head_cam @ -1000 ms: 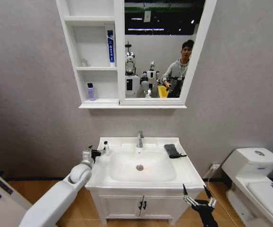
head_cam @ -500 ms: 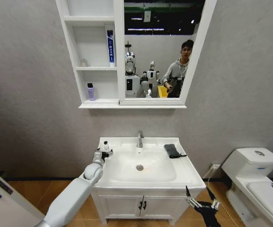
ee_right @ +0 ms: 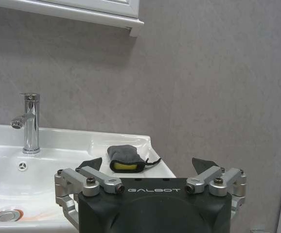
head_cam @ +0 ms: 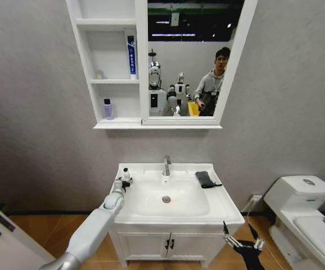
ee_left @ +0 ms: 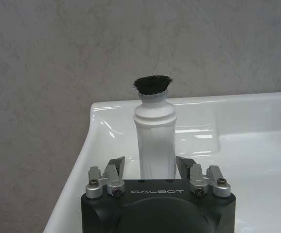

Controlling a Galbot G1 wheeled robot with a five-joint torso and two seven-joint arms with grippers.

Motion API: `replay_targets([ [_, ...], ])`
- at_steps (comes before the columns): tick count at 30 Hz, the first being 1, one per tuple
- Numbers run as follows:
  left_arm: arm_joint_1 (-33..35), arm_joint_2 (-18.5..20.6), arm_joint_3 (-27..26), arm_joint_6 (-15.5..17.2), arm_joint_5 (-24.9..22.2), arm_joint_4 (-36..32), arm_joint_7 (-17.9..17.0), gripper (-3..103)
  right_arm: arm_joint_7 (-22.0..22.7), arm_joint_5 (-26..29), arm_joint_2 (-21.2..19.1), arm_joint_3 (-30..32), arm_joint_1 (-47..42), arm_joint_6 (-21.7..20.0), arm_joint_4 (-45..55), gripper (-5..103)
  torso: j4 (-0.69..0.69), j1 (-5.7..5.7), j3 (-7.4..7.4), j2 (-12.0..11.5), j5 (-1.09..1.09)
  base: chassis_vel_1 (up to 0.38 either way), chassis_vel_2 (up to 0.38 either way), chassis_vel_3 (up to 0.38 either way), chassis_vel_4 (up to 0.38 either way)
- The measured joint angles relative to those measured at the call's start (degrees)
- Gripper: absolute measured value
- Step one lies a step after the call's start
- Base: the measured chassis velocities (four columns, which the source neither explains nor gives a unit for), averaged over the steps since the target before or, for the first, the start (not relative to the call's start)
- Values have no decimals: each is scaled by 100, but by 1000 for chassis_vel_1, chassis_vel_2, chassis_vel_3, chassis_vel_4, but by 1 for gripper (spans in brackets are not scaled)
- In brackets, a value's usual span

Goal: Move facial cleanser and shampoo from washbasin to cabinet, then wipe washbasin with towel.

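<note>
Head view: washbasin (head_cam: 219,205) against grey wall (head_cam: 33,112)

Glossy white ceramic washbasin (head_cam: 219,209), shiny chrome tap (head_cam: 166,166), matt grey cloth towel (head_cam: 206,179)

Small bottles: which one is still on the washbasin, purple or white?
The white bottle with the dark cap, upright at the washbasin's back left corner between the left gripper's open fingers. The purple bottle already stands on the cabinet's lowest shelf.

Bottle (head_cam: 126,175) on washbasin (head_cam: 219,205) rim's left (probably touching); towel (head_cam: 206,179) right.
</note>
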Motion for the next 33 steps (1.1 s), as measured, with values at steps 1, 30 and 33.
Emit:
replay_targets([
  [1,12,21,0,0,0,-42,1,57,0,0,6,-7,1,0,-3,100,0,0,0,0,0,0,0,0,0],
  [30,-219,2838,-367,1957,-2521,-4855,-1159,30,217,-147,38,-66,12,-137,220,100,1,-1,-1,1,0,0,0,0,0],
  [33,-825,3375,-388,2442,-3539,-5195,-1221,30,217,-160,35,-93,18,-139,242,100,1,-1,-1,0,-1,0,0,0,0],
])
